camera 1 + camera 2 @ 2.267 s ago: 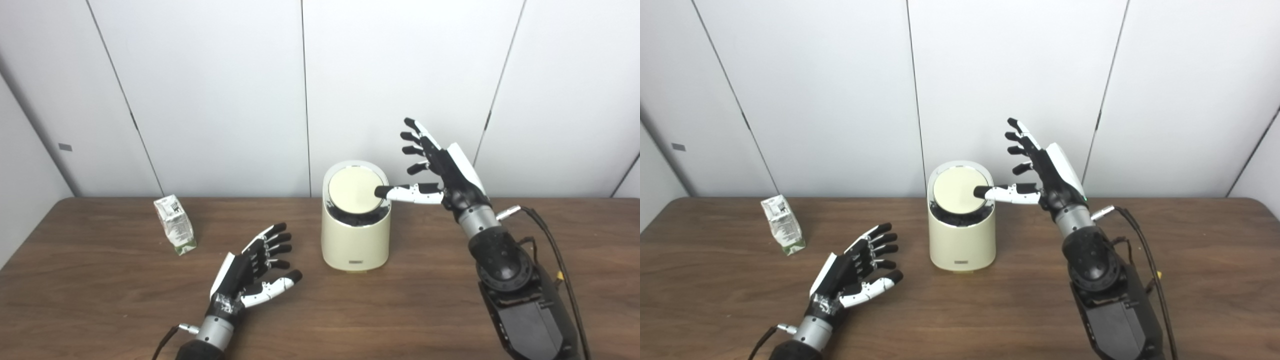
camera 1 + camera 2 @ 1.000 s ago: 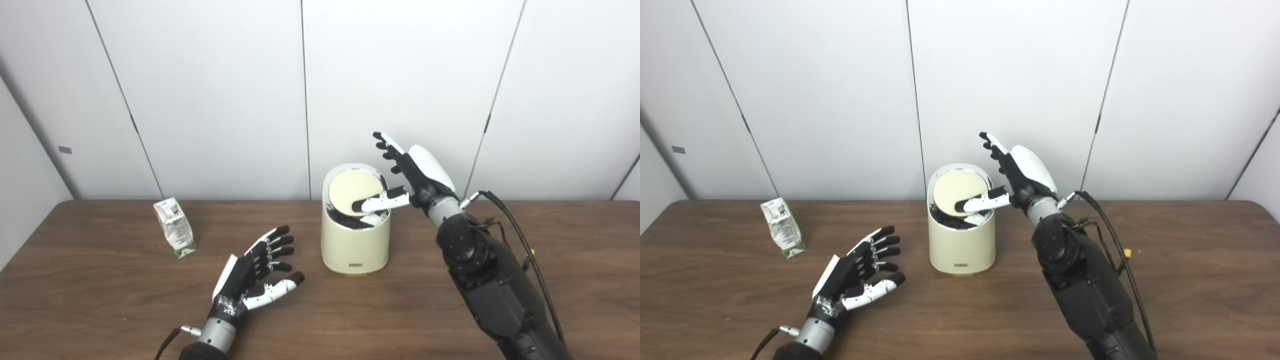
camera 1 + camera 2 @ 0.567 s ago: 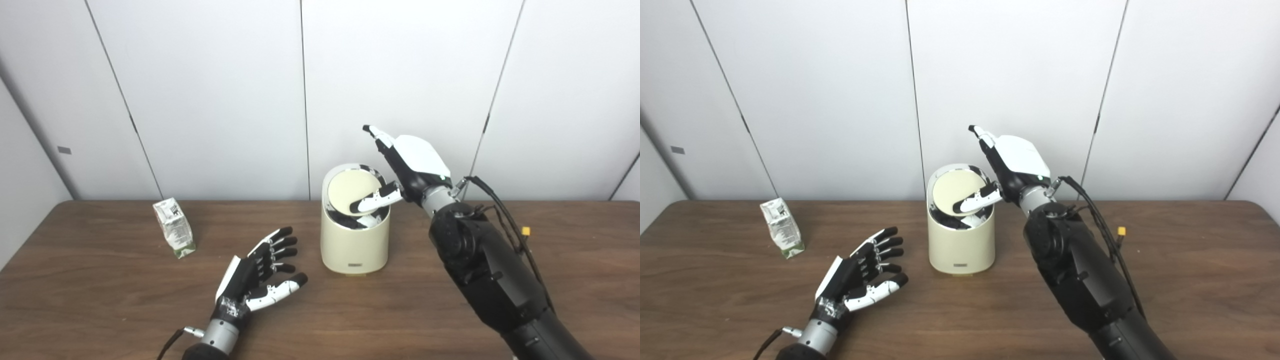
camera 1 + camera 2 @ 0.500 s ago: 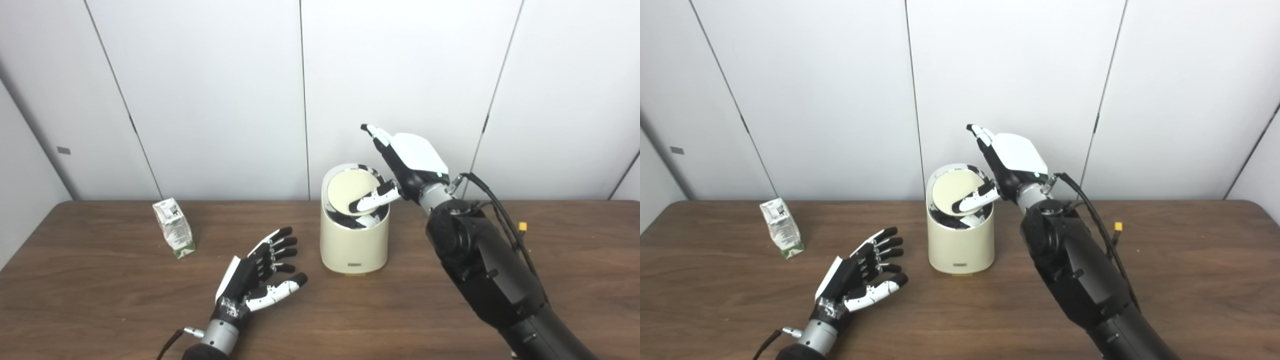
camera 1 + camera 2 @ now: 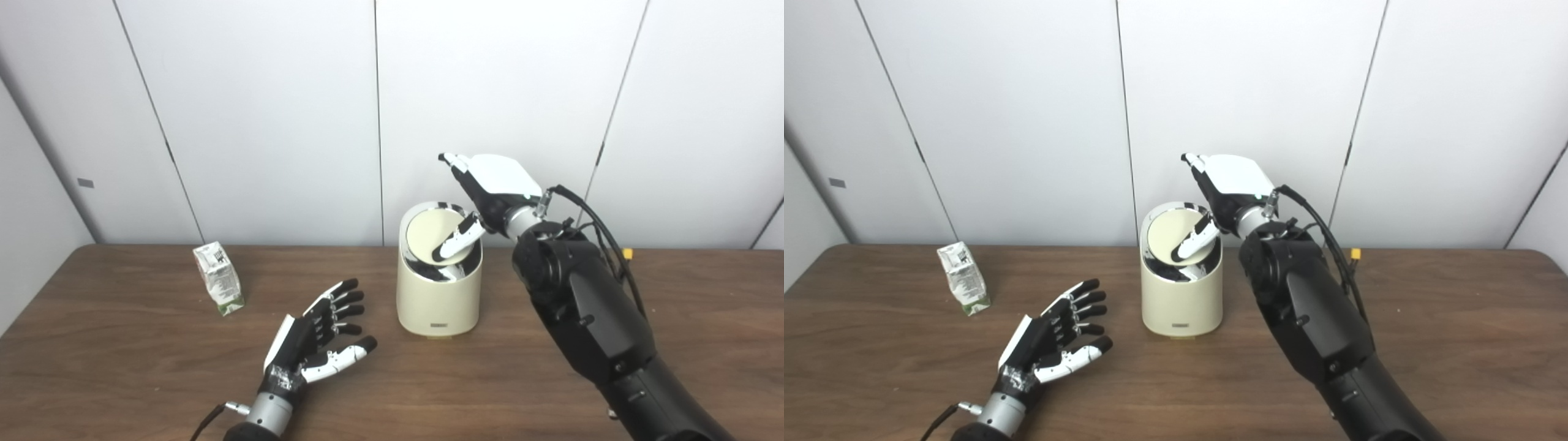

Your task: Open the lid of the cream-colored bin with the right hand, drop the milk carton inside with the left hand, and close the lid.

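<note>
1. The bin (image 5: 438,294) is stood near the middle of the table (image 5: 122,367), toward the back, with its round lid (image 5: 432,240) shut and a shiny dark rim shown at the front, so it looks still closed.
2. The lid is pressed down by the thumb of the right hand (image 5: 490,187), probably to swing it; the other fingers are held up and spread, clamped on nothing.
3. The milk carton (image 5: 218,286) is left upright well to the left of the bin, untouched.
4. The left hand (image 5: 312,343) is kept low over the table between carton and bin, palm toward the bin, fingers apart and empty, likely parked until the lid is open.
</note>
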`<action>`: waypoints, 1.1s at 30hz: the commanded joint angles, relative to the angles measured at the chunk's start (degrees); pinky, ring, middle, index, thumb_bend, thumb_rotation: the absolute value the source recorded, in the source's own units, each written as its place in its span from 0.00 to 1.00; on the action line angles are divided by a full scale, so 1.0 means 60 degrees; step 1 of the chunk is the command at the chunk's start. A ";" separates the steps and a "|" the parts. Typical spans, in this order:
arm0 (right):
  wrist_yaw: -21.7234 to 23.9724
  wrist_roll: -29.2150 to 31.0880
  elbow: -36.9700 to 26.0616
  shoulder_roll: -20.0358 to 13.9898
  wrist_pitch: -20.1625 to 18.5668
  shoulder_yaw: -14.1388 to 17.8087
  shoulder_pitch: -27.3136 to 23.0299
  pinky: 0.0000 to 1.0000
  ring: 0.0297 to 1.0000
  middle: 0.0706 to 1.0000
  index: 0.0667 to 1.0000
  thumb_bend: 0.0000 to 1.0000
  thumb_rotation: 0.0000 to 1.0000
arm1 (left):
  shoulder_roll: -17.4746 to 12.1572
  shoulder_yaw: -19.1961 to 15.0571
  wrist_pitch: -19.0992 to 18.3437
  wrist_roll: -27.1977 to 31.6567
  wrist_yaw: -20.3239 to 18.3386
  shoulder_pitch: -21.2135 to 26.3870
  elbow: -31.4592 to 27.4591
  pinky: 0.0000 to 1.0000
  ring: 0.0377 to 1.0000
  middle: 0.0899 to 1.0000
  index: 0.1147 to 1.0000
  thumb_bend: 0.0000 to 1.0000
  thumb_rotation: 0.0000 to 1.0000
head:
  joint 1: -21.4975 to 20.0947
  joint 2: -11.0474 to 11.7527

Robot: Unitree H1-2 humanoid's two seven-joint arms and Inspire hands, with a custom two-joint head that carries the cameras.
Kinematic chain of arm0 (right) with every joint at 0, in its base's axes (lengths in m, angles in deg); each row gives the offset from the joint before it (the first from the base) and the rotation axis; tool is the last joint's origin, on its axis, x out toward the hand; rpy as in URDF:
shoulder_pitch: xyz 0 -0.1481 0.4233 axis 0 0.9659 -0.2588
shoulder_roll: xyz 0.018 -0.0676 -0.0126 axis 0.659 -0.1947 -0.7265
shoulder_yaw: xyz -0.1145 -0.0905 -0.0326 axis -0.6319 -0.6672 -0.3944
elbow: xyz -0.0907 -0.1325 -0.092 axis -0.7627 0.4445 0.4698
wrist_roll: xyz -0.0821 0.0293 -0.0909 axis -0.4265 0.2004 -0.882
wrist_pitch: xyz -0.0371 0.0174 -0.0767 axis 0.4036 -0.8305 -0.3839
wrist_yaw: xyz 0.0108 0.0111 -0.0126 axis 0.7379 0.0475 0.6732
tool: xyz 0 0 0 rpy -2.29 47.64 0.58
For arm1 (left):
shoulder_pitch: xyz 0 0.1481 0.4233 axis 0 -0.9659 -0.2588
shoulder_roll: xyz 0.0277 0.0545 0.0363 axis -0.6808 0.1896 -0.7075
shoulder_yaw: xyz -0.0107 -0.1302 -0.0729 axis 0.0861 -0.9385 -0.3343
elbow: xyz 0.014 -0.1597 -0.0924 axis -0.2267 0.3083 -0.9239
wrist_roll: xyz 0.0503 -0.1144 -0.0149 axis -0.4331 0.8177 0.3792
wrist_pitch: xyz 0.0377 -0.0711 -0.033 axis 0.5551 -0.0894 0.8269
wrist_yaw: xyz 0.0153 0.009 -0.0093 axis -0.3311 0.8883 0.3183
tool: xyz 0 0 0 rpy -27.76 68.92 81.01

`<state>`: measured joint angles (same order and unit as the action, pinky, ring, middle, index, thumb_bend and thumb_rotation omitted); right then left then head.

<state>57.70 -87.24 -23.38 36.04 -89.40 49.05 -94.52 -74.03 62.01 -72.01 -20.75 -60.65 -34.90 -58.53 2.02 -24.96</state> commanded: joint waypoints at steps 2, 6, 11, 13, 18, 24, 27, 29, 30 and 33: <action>-0.0383 0.0453 -0.0129 -0.0133 -0.0063 0.0376 0.0230 0.62 0.82 0.92 0.94 0.89 0.25 | -0.0050 -0.0004 0.0192 0.0034 -0.0027 0.0252 -0.0135 0.69 0.80 0.84 0.90 0.65 0.14 | 0.0013 -0.0007; -0.1060 0.1136 -0.0528 -0.0020 0.0036 0.0823 0.0437 0.60 0.79 0.89 0.92 0.90 0.28 | -0.0044 0.0006 0.0220 0.0015 -0.0028 0.0278 -0.0062 0.70 0.81 0.84 0.90 0.66 0.17 | -0.0003 0.0006; -0.1893 0.1827 -0.0766 0.0078 0.0375 0.1330 0.0746 0.61 0.80 0.87 0.88 0.89 0.31 | 0.0000 0.0013 0.0208 0.0026 -0.0012 0.0285 -0.0062 0.68 0.80 0.83 0.90 0.67 0.17 | 0.0034 0.0025; -0.2190 0.2336 -0.0879 0.0159 0.0518 0.1661 0.0925 0.61 0.79 0.88 0.88 0.88 0.32 | 0.0011 0.0019 0.0170 0.0018 -0.0004 0.0281 -0.0090 0.68 0.80 0.83 0.90 0.67 0.17 | 0.0044 0.0023; -0.2655 0.3322 -0.1074 0.0125 0.1048 0.2053 0.1421 0.61 0.78 0.86 0.85 0.80 0.33 | 0.0000 0.0021 0.0161 0.0025 -0.0013 0.0281 -0.0121 0.69 0.80 0.84 0.91 0.68 0.17 | 0.0057 0.0019; -0.2736 0.4855 -0.1329 0.0047 0.1979 0.2440 0.2394 0.60 0.78 0.85 0.88 0.77 0.39 | -0.0009 -0.0004 0.0215 0.0050 -0.0007 0.0298 -0.0099 0.70 0.80 0.83 0.90 0.66 0.15 | 0.0028 0.0011; -0.2645 0.5715 -0.1347 0.0085 0.2500 0.2568 0.2893 0.67 0.82 0.88 0.90 0.77 0.40 | -0.0014 -0.0001 0.0196 0.0055 -0.0017 0.0300 -0.0110 0.69 0.80 0.83 0.90 0.68 0.17 | 0.0060 0.0015; -0.2695 0.6060 -0.1232 0.0077 0.2896 0.2566 0.3163 0.70 0.84 0.89 0.90 0.79 0.42 | -0.0027 0.0011 0.0215 0.0059 -0.0043 0.0292 -0.0119 0.69 0.81 0.84 0.91 0.68 0.18 | 0.0040 0.0010; -0.2718 0.6205 -0.1183 0.0070 0.3070 0.2555 0.3299 0.71 0.85 0.89 0.90 0.81 0.43 | -0.0032 0.0019 0.0229 0.0044 -0.0046 0.0289 -0.0121 0.69 0.81 0.84 0.91 0.68 0.19 | 0.0040 0.0010; -0.2784 0.6434 -0.0985 0.0015 0.3640 0.2490 0.3679 0.70 0.83 0.89 0.91 0.87 0.46 | -0.0024 0.0020 0.0231 0.0073 -0.0058 0.0280 -0.0142 0.69 0.81 0.84 0.91 0.67 0.17 | 0.0053 -0.0011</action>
<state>42.28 -49.63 -28.26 36.79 -71.55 63.69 -70.75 -73.99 62.19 -72.00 -20.74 -60.78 -34.79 -58.45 2.28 -24.96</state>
